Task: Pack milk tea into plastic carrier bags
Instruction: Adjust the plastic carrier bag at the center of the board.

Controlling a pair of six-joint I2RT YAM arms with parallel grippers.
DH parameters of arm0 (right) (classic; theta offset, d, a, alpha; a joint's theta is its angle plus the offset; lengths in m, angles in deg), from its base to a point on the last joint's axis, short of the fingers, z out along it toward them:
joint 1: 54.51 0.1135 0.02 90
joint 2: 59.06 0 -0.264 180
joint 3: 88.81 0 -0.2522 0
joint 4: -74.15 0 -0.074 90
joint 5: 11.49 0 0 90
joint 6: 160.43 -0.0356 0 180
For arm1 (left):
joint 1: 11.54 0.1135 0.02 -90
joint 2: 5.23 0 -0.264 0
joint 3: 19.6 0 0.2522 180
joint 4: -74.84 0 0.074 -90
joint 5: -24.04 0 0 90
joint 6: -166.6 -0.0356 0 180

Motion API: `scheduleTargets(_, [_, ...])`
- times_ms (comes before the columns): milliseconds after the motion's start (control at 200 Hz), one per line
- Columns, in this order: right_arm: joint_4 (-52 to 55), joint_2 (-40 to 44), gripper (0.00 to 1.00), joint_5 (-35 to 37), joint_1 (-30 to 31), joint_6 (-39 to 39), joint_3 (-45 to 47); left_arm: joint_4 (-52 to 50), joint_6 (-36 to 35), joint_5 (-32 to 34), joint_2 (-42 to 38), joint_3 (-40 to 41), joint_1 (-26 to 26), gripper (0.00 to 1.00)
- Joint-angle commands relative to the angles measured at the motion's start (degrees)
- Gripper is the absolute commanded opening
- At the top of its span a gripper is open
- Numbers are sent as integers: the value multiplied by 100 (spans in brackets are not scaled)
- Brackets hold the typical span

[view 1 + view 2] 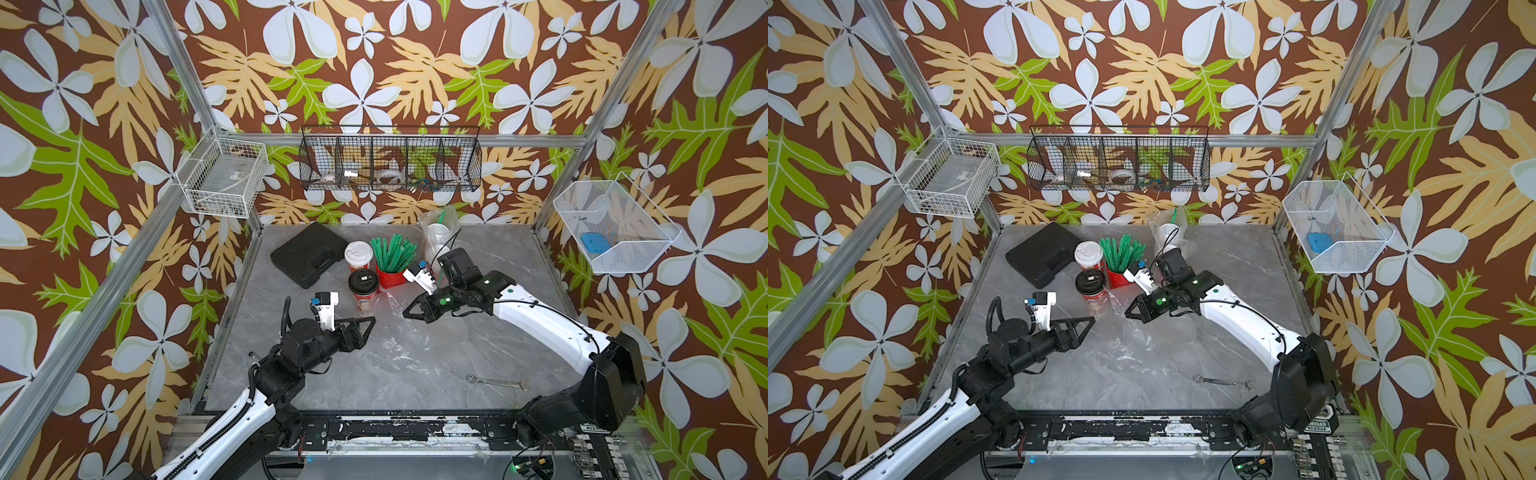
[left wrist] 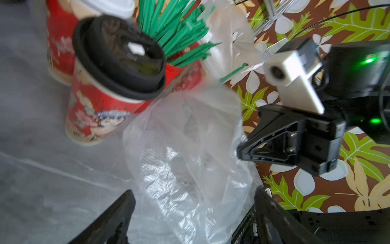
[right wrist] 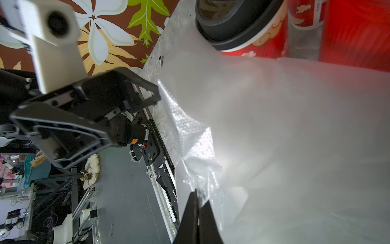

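Clear bag [image 3: 274, 137] between right jaws

Two loose cups [image 1: 358, 254] [image 1: 364, 286], two clear bags [image 2: 190, 137] [image 1: 446, 220], one pot of straws [image 1: 390, 279], one black case [image 1: 309, 253], two wrenches [image 1: 496, 382].

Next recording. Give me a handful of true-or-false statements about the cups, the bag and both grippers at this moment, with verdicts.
1. The black-lidded cup stands upright on the table. True.
2. The left gripper grips the black-lidded cup. False: its jaws are open and empty, beside the cup.
3. The right gripper is shut on the clear bag. True.
4. The right-hand wrench lies on the black case. False: it lies on the bare table near the right arm, far from the case.
5. The green straws stand in a red pot. True.
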Motion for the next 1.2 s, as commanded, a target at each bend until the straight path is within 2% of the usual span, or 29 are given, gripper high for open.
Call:
scheduleTargets(0, [-166, 37, 0, 1, 11, -95, -52, 149, 675, -194, -74, 312, -52, 90])
scheduleTargets(105, [-210, 89, 0, -19, 11, -131, -52, 548, 987, -165, -69, 648, -197, 90])
scheduleTargets(215, [-303, 161, 0, -48, 11, -220, -30, 1542, 1376, -173, 137, 1015, -351, 92])
scheduleTargets(551, [-526, 374, 0, -103, 11, -421, 174, 3717, 1806, -118, 1649, 1028, -644, 92])
scheduleTargets(686, [-599, 436, 0, -83, 10, -478, 216, 4048, 1798, -190, 2206, 779, -828, 85])
scheduleTargets(781, [-620, 463, 0, -43, 11, -492, 221, 4290, 1819, -243, 2613, 621, -1018, 77])
scheduleTargets(956, [-604, 522, 0, 21, 11, -470, 203, 4548, 1925, -268, 3026, 490, -1199, 50])
scheduleTargets(1196, [-563, 668, 0, 123, 11, -456, 262, 3985, 1714, 181, 2558, 471, -1199, 44])
